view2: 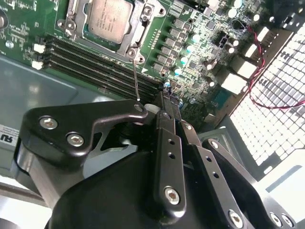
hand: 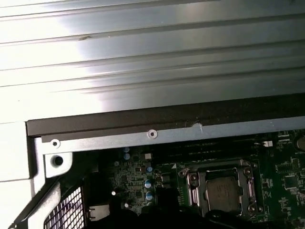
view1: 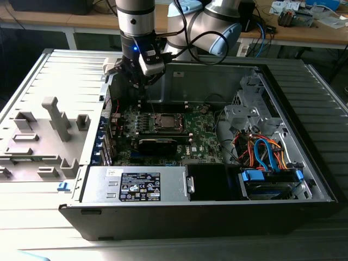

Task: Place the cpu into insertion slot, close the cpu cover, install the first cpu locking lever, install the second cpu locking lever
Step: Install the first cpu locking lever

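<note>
The cpu [view2: 110, 19] lies grey side up in the insertion slot [view1: 166, 123] on the green motherboard. The silver cpu cover [view2: 137, 29] lies flat around it, also seen in the first wrist view as the cpu cover [hand: 202, 185] framing the cpu [hand: 224, 192]. A thin wire locking lever [view2: 136, 78] stands up from the socket's corner to the tip of my gripper [view2: 161, 99]. The gripper [view1: 142, 88] hangs over the board's back corner at the exterior view's left of the socket, its links drawn together. It does not grip the lever.
A long black block [view1: 157, 144] lies in front of the socket. The power supply [view1: 136, 186] fills the case front, and a drive cage with coloured cables [view1: 266, 157] sits at the exterior view's right. A grey fixture [view1: 54, 117] stands outside the case wall.
</note>
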Robot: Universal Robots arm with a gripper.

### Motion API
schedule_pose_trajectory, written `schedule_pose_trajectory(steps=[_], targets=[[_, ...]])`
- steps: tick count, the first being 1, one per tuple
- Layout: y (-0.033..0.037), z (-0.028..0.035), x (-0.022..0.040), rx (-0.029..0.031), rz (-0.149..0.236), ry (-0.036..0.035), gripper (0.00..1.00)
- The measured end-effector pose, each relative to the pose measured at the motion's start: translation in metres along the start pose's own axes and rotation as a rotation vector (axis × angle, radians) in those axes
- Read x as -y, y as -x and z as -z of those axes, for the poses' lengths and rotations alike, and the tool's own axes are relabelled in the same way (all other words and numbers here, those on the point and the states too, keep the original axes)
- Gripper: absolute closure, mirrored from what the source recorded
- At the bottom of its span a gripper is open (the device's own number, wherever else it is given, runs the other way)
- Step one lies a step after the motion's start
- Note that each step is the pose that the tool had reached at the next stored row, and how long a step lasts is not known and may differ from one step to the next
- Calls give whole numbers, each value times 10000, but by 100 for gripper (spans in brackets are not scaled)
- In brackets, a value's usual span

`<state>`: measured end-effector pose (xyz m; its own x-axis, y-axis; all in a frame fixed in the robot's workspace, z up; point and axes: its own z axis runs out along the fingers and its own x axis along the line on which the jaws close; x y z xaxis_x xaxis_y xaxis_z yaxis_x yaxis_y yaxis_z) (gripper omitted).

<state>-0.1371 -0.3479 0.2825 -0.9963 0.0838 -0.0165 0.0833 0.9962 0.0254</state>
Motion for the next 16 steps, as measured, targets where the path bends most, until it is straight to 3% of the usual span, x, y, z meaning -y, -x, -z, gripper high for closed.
schedule_pose_trajectory(steps=[4,6,11,16], targets=[[0,-2,1,-13,464,6,89],[0,-22,1,-24,935,14,89],[-2,-114,8,-33,1100,17,89],[0,-141,9,-35,1144,20,89]])
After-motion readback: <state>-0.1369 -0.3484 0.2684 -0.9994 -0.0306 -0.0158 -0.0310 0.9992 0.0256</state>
